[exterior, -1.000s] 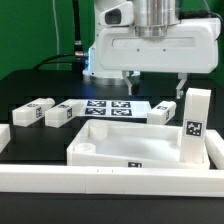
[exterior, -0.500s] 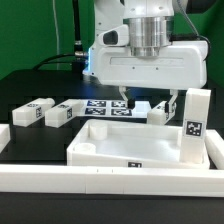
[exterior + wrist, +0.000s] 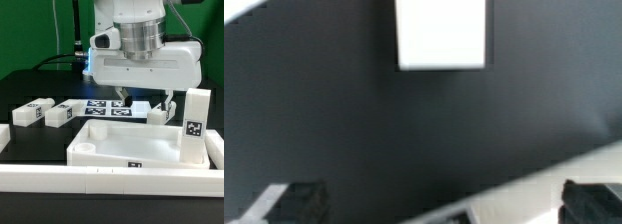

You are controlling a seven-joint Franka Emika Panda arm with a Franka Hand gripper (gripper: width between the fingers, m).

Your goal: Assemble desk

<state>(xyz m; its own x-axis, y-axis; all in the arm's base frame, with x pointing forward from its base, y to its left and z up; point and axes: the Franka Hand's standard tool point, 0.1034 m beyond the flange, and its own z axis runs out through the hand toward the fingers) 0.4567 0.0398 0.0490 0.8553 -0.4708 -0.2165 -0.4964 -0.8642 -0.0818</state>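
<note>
You are looking at a matte black table [image 3: 30, 75]; above it hangs the arm [image 3: 140, 40], glossy white shells over a ribbed metal collar. Along the front edge runs the long white border rail [image 3: 100, 182], square-sectioned and smooth. Just behind the rail lies the desk top [image 3: 120, 152], a white plastic rectangular tray with a raised rim and rounded inner corners. An upright leg [image 3: 197, 122], a plain white block with a black-and-white square tag on its face, stands at the top's corner on the exterior view's right. Two legs [image 3: 36, 111] lie flat, side by side, on the exterior view's left, well apart from the top. A fourth leg [image 3: 159, 110] lies just behind the far rim, below the gripper [image 3: 146, 99]. The jaws stand wide apart and clamp nothing; whether a finger touches that block you cannot tell. The marker board [image 3: 106, 107], thin and flat, lies between the two legs and the fourth leg. In the wrist view, a smooth white rectangle [image 3: 441, 35] sits on the dark surface; the dark fingers [image 3: 292, 200] are blurred.
</note>
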